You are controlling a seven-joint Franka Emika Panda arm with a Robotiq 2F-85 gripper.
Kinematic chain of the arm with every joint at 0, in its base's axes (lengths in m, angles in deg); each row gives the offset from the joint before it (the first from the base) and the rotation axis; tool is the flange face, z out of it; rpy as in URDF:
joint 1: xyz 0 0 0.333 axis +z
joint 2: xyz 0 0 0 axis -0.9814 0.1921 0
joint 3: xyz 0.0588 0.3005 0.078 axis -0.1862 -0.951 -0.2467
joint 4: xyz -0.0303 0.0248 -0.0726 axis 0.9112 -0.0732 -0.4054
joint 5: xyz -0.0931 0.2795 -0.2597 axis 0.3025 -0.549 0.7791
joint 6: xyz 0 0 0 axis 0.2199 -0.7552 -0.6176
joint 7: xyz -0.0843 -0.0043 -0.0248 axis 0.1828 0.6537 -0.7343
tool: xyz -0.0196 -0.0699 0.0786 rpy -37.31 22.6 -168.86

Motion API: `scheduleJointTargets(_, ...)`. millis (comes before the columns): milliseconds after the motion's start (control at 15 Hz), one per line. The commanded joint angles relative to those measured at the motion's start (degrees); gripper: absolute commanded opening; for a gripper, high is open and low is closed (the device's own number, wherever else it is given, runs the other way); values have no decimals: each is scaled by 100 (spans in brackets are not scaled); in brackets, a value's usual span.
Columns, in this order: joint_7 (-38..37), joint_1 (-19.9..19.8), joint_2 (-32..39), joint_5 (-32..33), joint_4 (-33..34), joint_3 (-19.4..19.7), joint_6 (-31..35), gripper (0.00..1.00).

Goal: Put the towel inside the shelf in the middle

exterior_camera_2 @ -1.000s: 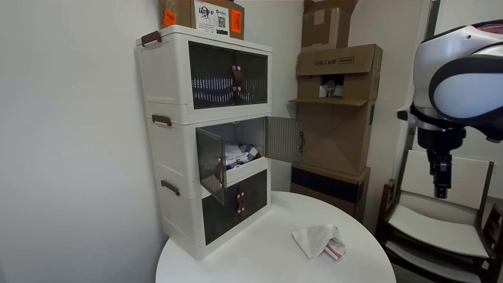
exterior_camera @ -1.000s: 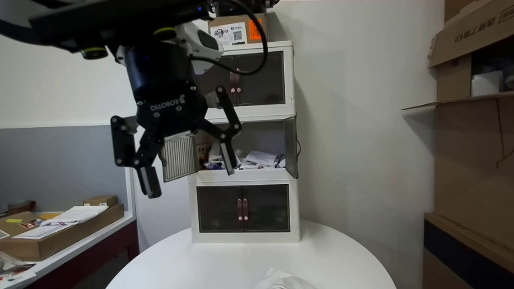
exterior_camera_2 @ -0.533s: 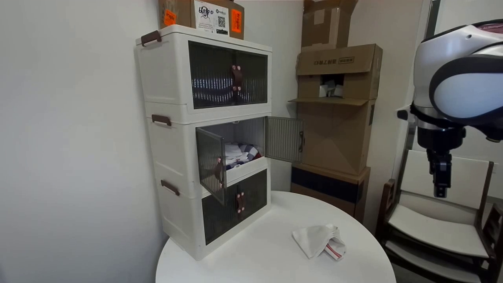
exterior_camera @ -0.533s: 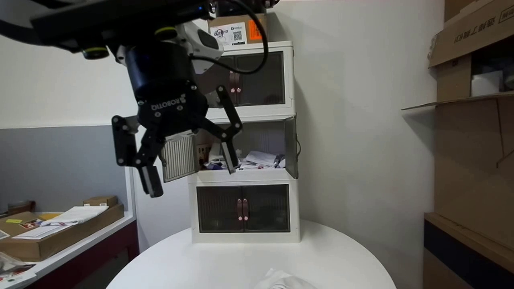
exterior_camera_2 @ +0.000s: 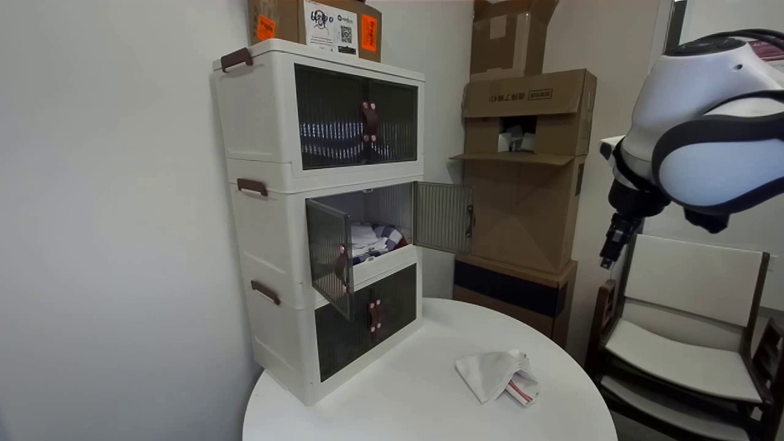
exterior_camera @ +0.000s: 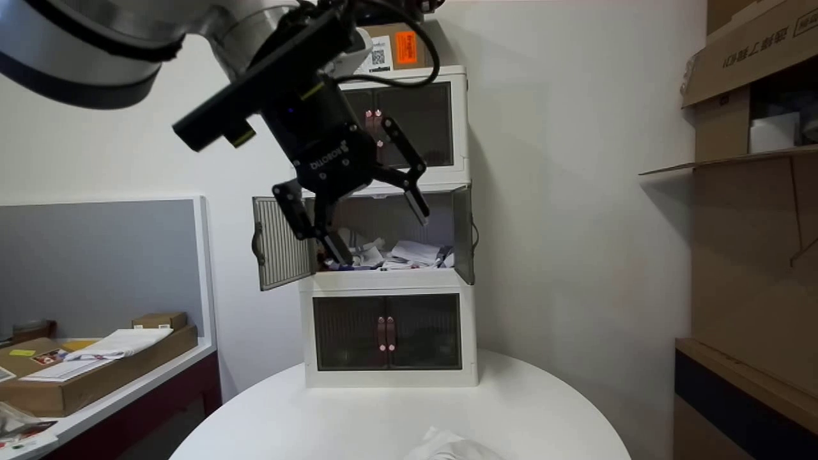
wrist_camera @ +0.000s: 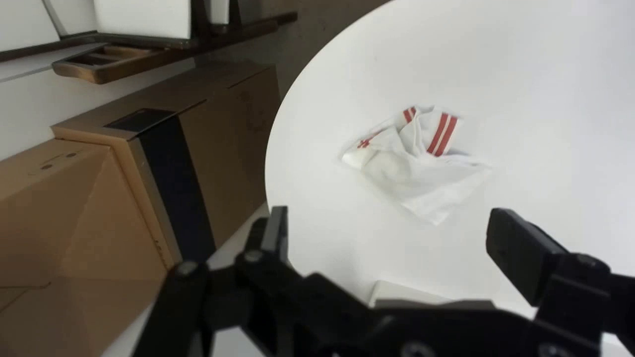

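Note:
A crumpled white towel with red stripes (wrist_camera: 431,181) lies on the white round table. It also shows in an exterior view (exterior_camera_2: 490,373), and its top edge shows at the bottom of an exterior view (exterior_camera: 450,448). The middle shelf (exterior_camera: 396,280) of the white cabinet has both doors swung open, also in an exterior view (exterior_camera_2: 387,264). Folded cloths (exterior_camera_2: 370,239) lie inside it. My gripper (exterior_camera: 384,239) is open and empty, tilted, high above the table and apart from towel and shelf. In the wrist view its fingers (wrist_camera: 389,215) are wide apart, with the towel beyond them.
The open shelf doors (exterior_camera_2: 331,257) (exterior_camera_2: 444,217) stick out over the white table (exterior_camera_2: 380,416). The top and bottom cabinet doors are shut. Stacked cardboard boxes (exterior_camera_2: 520,208) stand behind the table, and a chair (exterior_camera_2: 680,337) stands beside it. A box sits on the cabinet (exterior_camera_2: 331,27).
In an exterior view my gripper has moved right and up and become more tilted; in an exterior view it has moved left and up. It stays open. Towel and doors have not moved.

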Motion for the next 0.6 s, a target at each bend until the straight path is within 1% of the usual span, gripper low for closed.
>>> scheduleJointTargets(0,-1400,-199,1063,345,-18,170,1146,100)
scheduleJointTargets(133,-2002,-388,1691,448,-57,242,1689,100)
scheduleJointTargets(200,-2058,-717,2113,145,-32,15,2002,100)
scheduleJointTargets(267,-2158,-768,2474,8,46,40,2182,100)
scheduleJointTargets(533,-2350,-1136,3766,-488,366,-97,3193,100)
